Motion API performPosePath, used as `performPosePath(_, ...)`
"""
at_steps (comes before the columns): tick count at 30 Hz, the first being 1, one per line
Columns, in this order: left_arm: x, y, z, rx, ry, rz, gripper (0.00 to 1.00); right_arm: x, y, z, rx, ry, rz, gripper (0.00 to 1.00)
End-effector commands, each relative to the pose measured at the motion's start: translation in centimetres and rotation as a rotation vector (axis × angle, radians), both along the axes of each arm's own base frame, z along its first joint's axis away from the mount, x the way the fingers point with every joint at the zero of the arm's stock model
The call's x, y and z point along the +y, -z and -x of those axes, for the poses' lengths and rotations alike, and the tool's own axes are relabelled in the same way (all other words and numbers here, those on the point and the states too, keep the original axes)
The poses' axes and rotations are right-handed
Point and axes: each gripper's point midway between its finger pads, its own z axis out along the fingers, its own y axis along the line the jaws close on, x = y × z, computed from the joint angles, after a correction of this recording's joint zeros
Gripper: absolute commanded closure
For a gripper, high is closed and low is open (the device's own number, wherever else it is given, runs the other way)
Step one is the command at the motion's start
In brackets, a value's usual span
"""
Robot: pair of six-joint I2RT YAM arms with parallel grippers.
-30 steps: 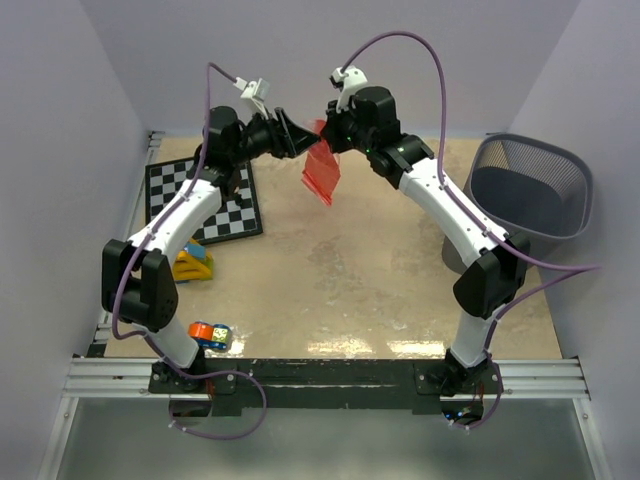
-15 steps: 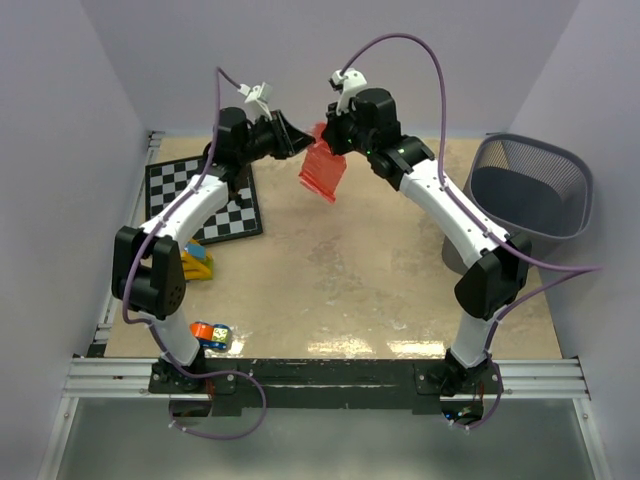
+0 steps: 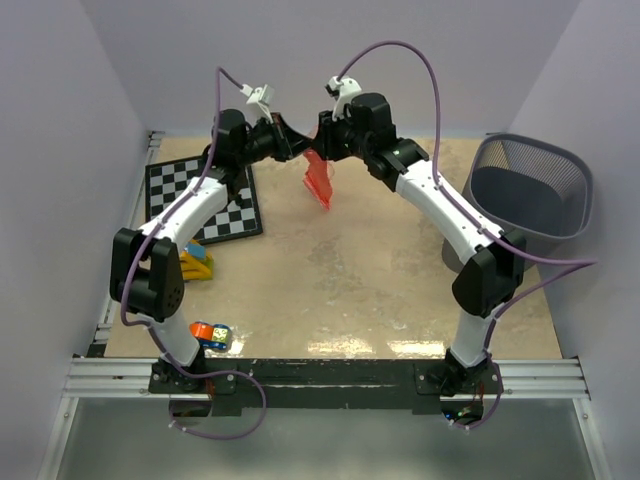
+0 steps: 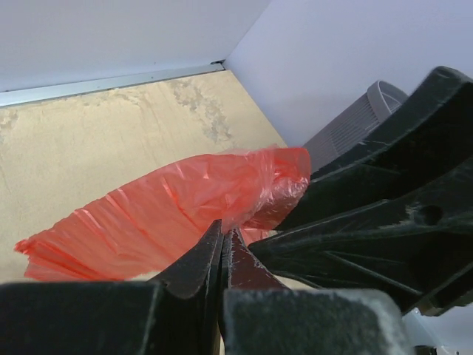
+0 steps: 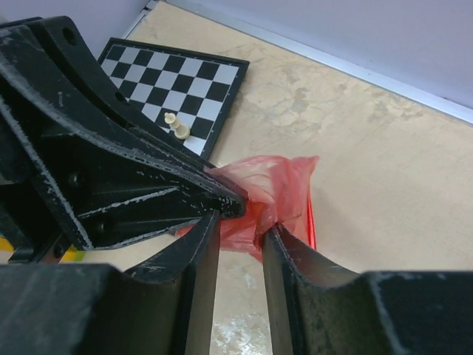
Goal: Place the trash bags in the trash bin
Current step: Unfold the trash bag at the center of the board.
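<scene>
Two grippers are meeting high over the far middle of the table, and the hold on the trash bag is passing from one to the other. One second ago the left gripper was standing wide beside the bag. Now its fingers are pressing together on the upper edge of the red film, and the thin plastic is caught in the seam between them. Over the same second the right gripper, which was holding the bag alone, is parting its jaws. In its own wrist view a gap is showing between the two fingers, and the crumpled top of the bag is sitting loosely in that gap, not squeezed.

The bag is hanging in the air under the two tips, limp and looking narrower than before. Its lower end is free above the table and is touching nothing. The trash bin is standing well apart at the right side, and no red film is showing inside it.

For the task, I am judging this as a handover or a re-grip, not yet a delivery. The bag is now depending on the left arm, the one farther from the bin. Probably the right gripper is freeing itself to take another part of the film, but this I cannot tell for sure. Such slippery film may slide out of one narrow pinch.
</scene>
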Motion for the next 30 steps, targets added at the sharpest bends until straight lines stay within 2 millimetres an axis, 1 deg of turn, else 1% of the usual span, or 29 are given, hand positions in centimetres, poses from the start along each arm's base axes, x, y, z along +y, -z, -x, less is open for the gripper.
performPosePath(1, 0.3, -3.6, 1.6, -0.128, 0.028, 0.007, 1.00, 1.5, -0.6, -0.3, 0.026, -0.037, -0.087, 0.66)
performPosePath(2, 0.4, -3.8, 1.8, -0.136, 0.028, 0.005, 1.00, 1.5, -0.5, -0.6, 0.030, -0.022, -0.089, 0.67)
performPosePath(3, 0.4, -3.9, 1.9, -0.145, 0.030, 0.000, 1.00, 1.3, -0.2, -0.9, 0.037, -0.010, -0.089, 0.71)
performPosePath(5, 0.5, -4.5, 2.2, -0.161, 0.031, -0.003, 1.00, 1.3, 0.3, -1.2, 0.051, -0.001, -0.092, 0.80)
performPosePath(8, 0.7, -4.6, 2.7, -0.172, 0.032, -0.018, 1.00, 0.9, 1.2, -1.8, 0.075, 0.016, -0.097, 0.93)
performPosePath(9, 0.8, -4.5, 2.8, -0.174, 0.032, -0.024, 1.00, 0.7, 1.5, -2.0, 0.078, 0.024, -0.094, 0.95)
performPosePath(15, 1.6, -4.5, 3.5, -0.185, 0.004, -0.064, 1.00, -1.8, 2.8, -3.5, 0.084, 0.101, -0.053, 1.00)
performPosePath(18, 2.1, -4.3, 3.7, -0.192, -0.010, -0.092, 1.00, -3.2, 3.2, -3.9, 0.086, 0.122, -0.038, 1.00)
performPosePath(22, 2.6, -4.2, 4.0, -0.201, -0.024, -0.123, 1.00, -5.4, 3.4, -4.4, 0.068, 0.172, -0.003, 1.00)
performPosePath(24, 3.1, -4.0, 4.0, -0.202, -0.039, -0.144, 1.00, -6.8, 3.8, -4.7, 0.068, 0.206, 0.020, 1.00)
performPosePath(26, 3.5, -3.6, 3.9, -0.200, -0.053, -0.170, 1.00, -8.0, 3.7, -4.9, 0.065, 0.227, 0.024, 1.00)
performPosePath(28, 4.0, -2.9, 3.7, -0.192, -0.079, -0.200, 1.00, -8.4, 3.1, -4.9, 0.053, 0.213, 0.021, 1.00)
performPosePath(30, 4.3, -2.6, 3.6, -0.191, -0.091, -0.216, 1.00, -7.8, 2.3, -4.4, 0.029, 0.158, 0.017, 1.00)
